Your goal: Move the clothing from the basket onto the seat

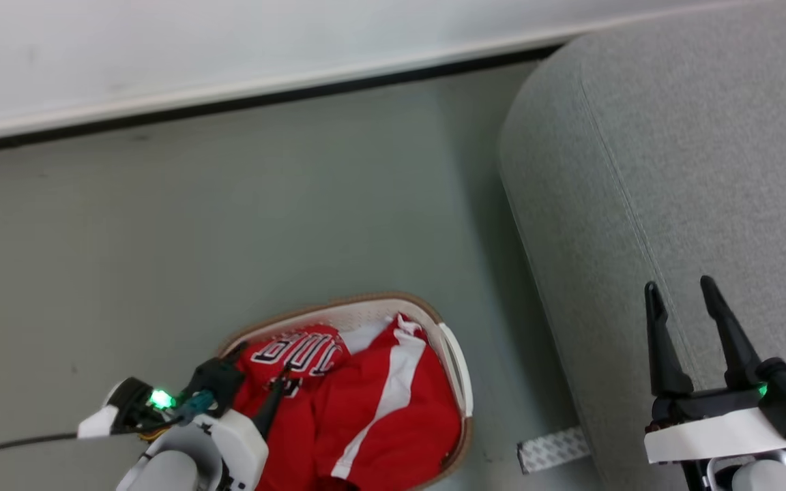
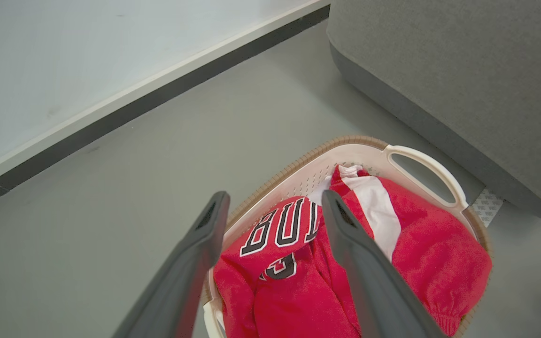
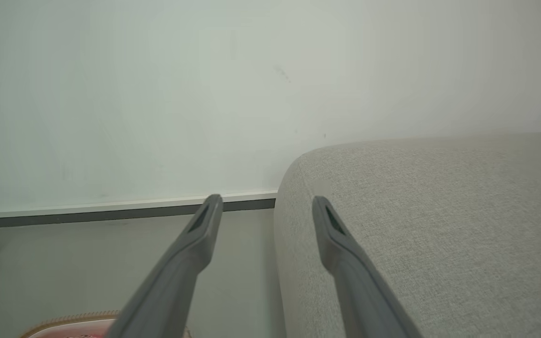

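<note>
The red jersey (image 1: 372, 402) with black-and-white lettering and a white stripe lies crumpled in the white, brown-rimmed basket (image 1: 458, 368) on the floor. My left gripper (image 1: 263, 368) hangs open just above the jersey's lettered part, its fingers spread with nothing held. From the left wrist, the jersey (image 2: 421, 253) fills the basket (image 2: 421, 162) beneath the open left gripper (image 2: 270, 202). The grey sofa (image 1: 700, 170) stands to the right of the basket. Over the sofa's edge, my right gripper (image 1: 679, 286) is open and empty. The right wrist view shows the right gripper (image 3: 263, 204) before the sofa (image 3: 439, 225).
A pale wall with a dark baseboard (image 1: 243, 102) runs along the back. Grey floor (image 1: 229, 225) spreads left of the sofa and beyond the basket. A patterned white strip (image 1: 551, 449) lies on the floor between basket and sofa. A cable (image 1: 4, 447) trails at the lower left.
</note>
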You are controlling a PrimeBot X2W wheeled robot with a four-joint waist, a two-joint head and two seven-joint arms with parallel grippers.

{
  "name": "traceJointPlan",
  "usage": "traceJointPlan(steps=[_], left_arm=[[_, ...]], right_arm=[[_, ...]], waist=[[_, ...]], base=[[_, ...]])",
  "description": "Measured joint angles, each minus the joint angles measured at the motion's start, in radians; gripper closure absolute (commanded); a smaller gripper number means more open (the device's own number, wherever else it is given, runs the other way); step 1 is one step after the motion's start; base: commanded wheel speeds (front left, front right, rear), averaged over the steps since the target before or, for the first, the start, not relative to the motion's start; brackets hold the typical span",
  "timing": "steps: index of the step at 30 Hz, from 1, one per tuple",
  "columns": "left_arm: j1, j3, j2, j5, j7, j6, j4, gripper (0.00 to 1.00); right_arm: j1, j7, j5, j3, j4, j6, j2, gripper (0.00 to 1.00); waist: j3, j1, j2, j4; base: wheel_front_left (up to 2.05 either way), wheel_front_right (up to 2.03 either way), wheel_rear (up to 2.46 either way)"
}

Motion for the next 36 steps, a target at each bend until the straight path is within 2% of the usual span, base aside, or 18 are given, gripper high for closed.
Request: traceJointPlan(steps=[11, 18, 29, 36], left_arm=[[-0.203, -0.286, 0.045, 0.007, 0.073, 0.0, 0.296, 0.0], [-0.303, -0.448, 0.062, -0.055, 0.109, 0.0, 0.412, 0.0], [-0.43, -0.642, 0.132, -0.156, 0.177, 0.0, 0.481, 0.0], [-0.46, -0.72, 0.159, -0.225, 0.221, 0.0, 0.497, 0.0]], right_arm=[[-0.051, 0.0, 0.039, -0.01, -0.051, 0.0, 0.0, 0.0], [-0.079, 0.0, 0.074, -0.003, -0.077, 0.0, -0.001, 0.0], [-0.114, 0.0, 0.134, 0.06, -0.097, 0.0, 0.0, 0.0], [-0.109, 0.0, 0.151, 0.075, -0.1, 0.0, -0.001, 0.0]], waist=[[0.168, 0.0, 0.0, -0.066], [0.274, 0.0, 0.0, -0.101], [0.417, 0.0, 0.0, -0.174], [0.463, -0.0001, 0.0, -0.222]], base=[[0.0, 0.0, 0.0], [0.0, 0.0, 0.0], [0.0, 0.0, 0.0], [0.0, 0.0, 0.0]])
